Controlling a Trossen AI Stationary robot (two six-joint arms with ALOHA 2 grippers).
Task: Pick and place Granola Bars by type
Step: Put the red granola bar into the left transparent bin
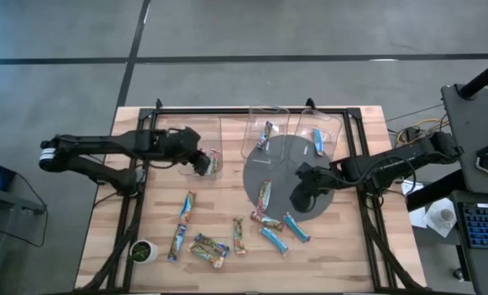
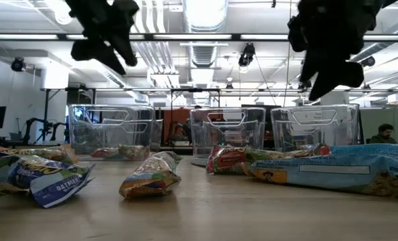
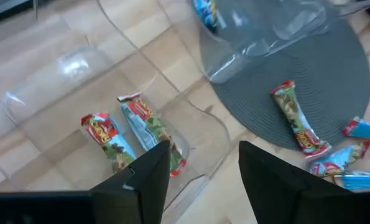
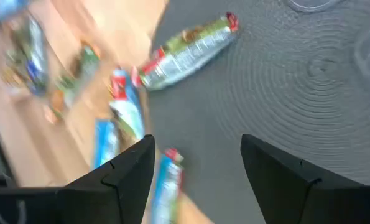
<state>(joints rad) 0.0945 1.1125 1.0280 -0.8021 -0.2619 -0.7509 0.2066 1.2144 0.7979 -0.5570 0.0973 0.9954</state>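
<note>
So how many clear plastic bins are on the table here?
3, in a row along the table's far edge: left bin under the left gripper, holding two red-and-green bars; middle bin; right bin. None seems hidden.

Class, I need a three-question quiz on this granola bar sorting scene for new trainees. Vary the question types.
1. True or false: the left bin holds two bars.
2. Over which surface does the right end effector hover: A) bare wood, B) the grey mat, C) a bin?
3. Fill in: the left end effector stands ____ above the left bin.

Key: 1 true; 2 B; 3 open
</note>
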